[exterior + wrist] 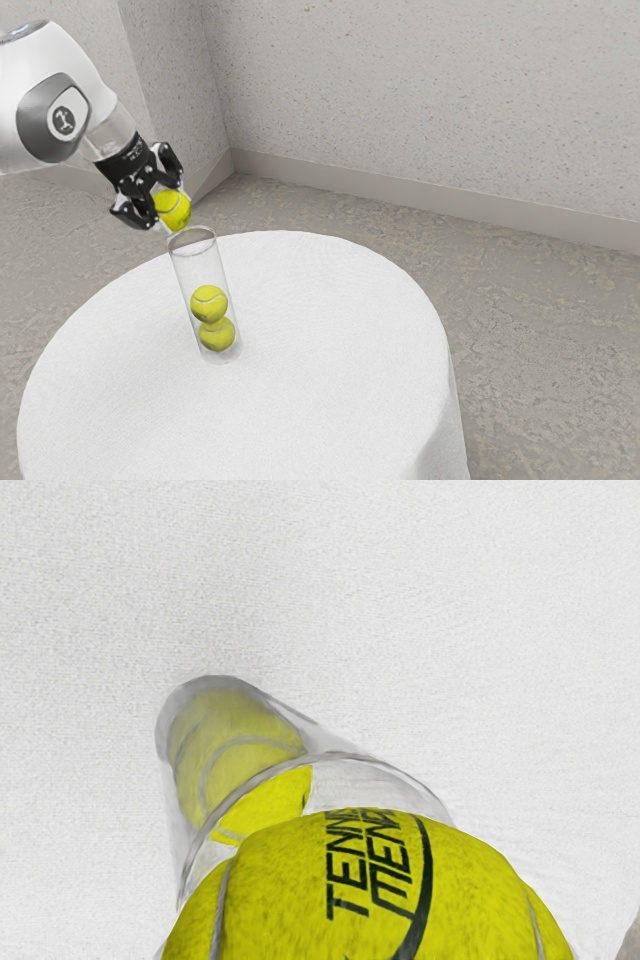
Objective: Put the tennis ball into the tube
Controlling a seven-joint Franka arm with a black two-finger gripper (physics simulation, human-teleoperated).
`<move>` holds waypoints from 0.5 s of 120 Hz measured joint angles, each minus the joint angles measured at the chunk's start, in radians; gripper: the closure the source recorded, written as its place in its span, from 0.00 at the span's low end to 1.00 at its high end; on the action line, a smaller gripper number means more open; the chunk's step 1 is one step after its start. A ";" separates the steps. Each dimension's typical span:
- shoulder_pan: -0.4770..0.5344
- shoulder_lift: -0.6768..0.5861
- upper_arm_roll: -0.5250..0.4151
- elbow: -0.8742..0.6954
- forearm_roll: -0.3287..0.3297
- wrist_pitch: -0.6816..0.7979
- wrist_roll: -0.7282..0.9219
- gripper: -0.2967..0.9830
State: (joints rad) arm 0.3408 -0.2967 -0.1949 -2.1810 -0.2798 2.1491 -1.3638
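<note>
My gripper (159,211) is shut on a yellow tennis ball (173,210), one finger on each side of it, just above the tube's mouth and slightly toward the exterior view's left. The clear tube (198,262) stands upright on the round table with two tennis balls stacked inside, the upper ball (209,303) resting on the lower ball (217,335). In the wrist view the held ball (370,895) looms large with dark lettering, covering part of the tube's rim; behind it the tube (312,730) holds a ball (265,802).
A white cloth covers the round table (330,350). Beyond it are a grey floor (530,320) and a speckled wall (430,100) with a baseboard.
</note>
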 joint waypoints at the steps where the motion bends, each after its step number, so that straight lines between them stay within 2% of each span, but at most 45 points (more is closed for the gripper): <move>1: 0.000 0.005 -0.001 0.005 0.000 -0.001 0.000 0.69; 50: 0.001 0.071 -0.035 0.039 0.000 -0.023 0.004 0.69; 60: 0.002 0.069 -0.038 0.039 -0.001 -0.020 0.005 0.58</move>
State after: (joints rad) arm 0.3424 -0.2273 -0.2324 -2.1415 -0.2807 2.1287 -1.3587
